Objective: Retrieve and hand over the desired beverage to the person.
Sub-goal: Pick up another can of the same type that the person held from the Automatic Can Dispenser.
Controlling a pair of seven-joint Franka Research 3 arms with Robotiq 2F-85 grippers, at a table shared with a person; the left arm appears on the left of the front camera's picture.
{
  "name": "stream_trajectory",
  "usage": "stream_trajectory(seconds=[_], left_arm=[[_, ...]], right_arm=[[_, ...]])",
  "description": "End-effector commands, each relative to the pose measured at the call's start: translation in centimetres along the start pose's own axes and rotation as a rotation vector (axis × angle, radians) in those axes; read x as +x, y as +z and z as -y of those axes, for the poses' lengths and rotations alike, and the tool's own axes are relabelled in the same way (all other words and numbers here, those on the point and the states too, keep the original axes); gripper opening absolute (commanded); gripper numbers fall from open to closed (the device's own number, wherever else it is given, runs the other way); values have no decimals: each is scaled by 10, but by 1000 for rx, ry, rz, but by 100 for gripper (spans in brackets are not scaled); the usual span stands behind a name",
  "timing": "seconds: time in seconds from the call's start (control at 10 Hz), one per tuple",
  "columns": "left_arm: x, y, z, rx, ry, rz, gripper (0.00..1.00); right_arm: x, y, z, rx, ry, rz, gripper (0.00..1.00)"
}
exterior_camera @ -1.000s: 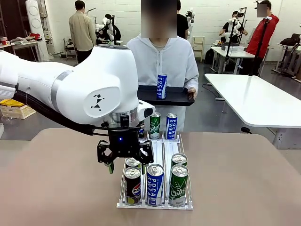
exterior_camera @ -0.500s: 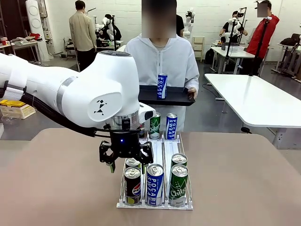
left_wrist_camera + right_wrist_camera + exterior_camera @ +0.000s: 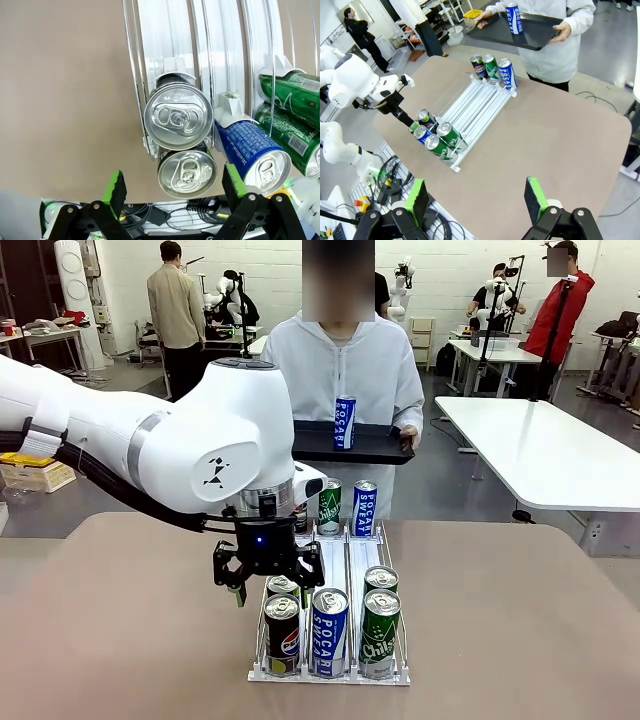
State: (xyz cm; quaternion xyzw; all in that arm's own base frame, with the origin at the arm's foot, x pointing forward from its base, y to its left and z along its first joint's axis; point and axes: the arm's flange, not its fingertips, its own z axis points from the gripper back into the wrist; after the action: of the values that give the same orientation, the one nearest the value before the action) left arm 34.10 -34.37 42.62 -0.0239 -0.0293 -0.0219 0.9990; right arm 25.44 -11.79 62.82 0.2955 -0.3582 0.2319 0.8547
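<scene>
The person (image 3: 345, 360), in a white hooded coat, stands at the far side holding a black tray (image 3: 375, 448) with a blue Pocari Sweat can (image 3: 344, 423) upright on it. A white wire rack (image 3: 349, 558) on the table holds cans in three lanes. At its near end stand two Pepsi cans (image 3: 282, 633), a Pocari Sweat can (image 3: 329, 632) and two green cans (image 3: 380, 635). My left gripper (image 3: 272, 590) hangs open, pointing down over the rear Pepsi can (image 3: 178, 116), its pads either side and apart from it. My right gripper (image 3: 476, 200) is open, high above the table.
Three more cans (image 3: 346, 508) stand at the rack's far end, the leftmost partly hidden by my left arm (image 3: 367, 82). Bare brown table (image 3: 520, 620) lies either side of the rack. A white table (image 3: 550, 455) stands at the right, and other people are farther back.
My left arm has shifted slightly down and to the right, and its gripper has stayed open over the Pepsi lane. The person and the tray have hardly moved.
</scene>
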Motion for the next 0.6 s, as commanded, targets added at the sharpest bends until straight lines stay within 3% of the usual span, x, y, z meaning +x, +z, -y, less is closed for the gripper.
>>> stream_trajectory(seconds=[0.0,0.5], left_arm=[[4,-3,4,2,-21,2,100],[7,-10,6,15,-22,-15,100]], right_arm=[[2,-1,1,34,11,19,100],[2,-1,1,34,11,19,100]])
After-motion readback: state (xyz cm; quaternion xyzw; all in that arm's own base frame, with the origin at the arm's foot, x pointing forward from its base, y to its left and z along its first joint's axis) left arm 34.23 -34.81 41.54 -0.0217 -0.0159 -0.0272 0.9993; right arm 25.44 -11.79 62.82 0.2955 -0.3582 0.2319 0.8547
